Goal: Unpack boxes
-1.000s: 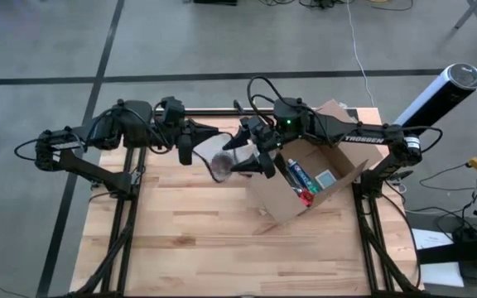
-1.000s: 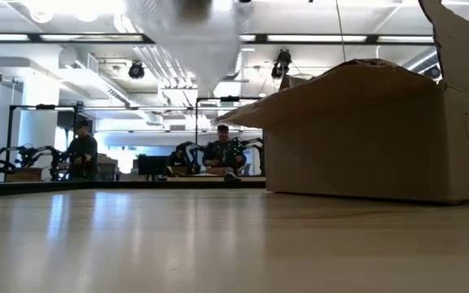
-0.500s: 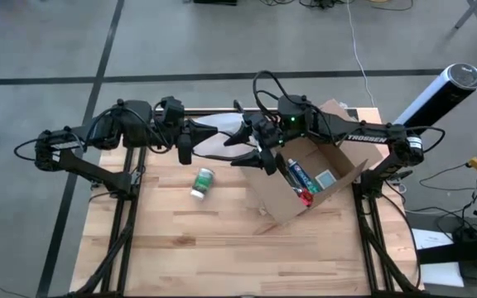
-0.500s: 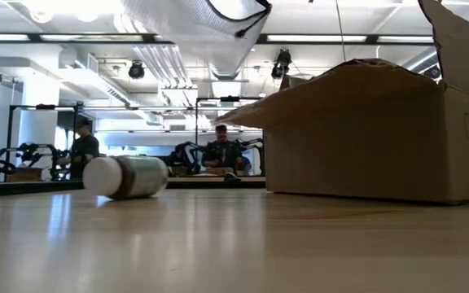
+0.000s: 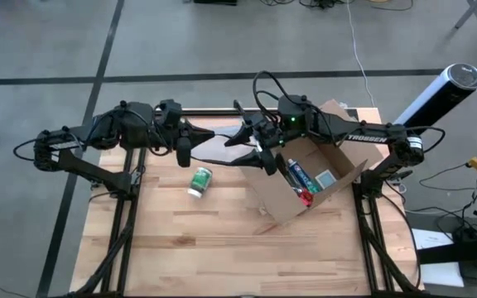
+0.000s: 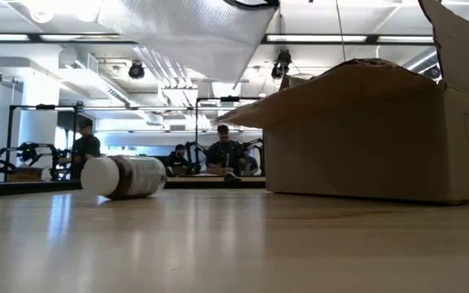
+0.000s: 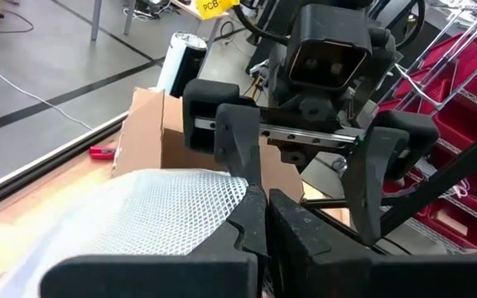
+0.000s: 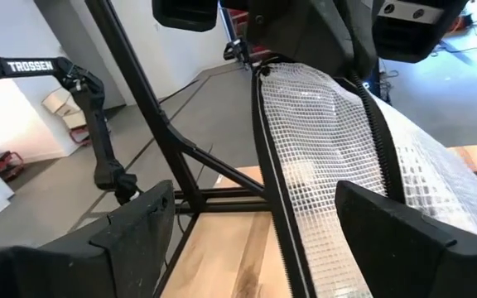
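Observation:
The brown cardboard box (image 5: 305, 178) (image 6: 373, 138) stands open on the table's right half, resting on its bottom. A white bottle with a green label (image 5: 199, 182) (image 6: 124, 176) lies on its side left of the box. Above it a translucent mesh zip pouch (image 5: 222, 142) (image 8: 321, 141) (image 6: 190, 32) hangs in the air. My left gripper (image 5: 208, 134) (image 7: 265, 194) is shut on the pouch. Facing it from the right, my right gripper (image 5: 251, 149) (image 8: 255, 192) is open, one finger on either side of the pouch's other end. My left gripper pinches the pouch's edge at the zip end (image 8: 259, 70) between its two fingers. It comes roughly level from the table's left. The pouch is lifted clear of the table and stretches toward the right gripper. Whether my right gripper's fingers (image 8: 396, 223) touch the pouch I cannot tell.
Inside the box lie a red utility knife (image 5: 306, 197) and some small packets (image 5: 298, 174). A white cylinder (image 5: 437, 95) stands beyond the table's far right corner. Bare wood (image 5: 197, 240) lies along the near edge. People sit in the room behind (image 6: 222, 150).
The bottle has dropped out of the pouch onto the table and come to rest on its side, left of the box. The pouch's sagging lower part has swung up and now lies flatter between the two grippers. Both grippers have kept their places.

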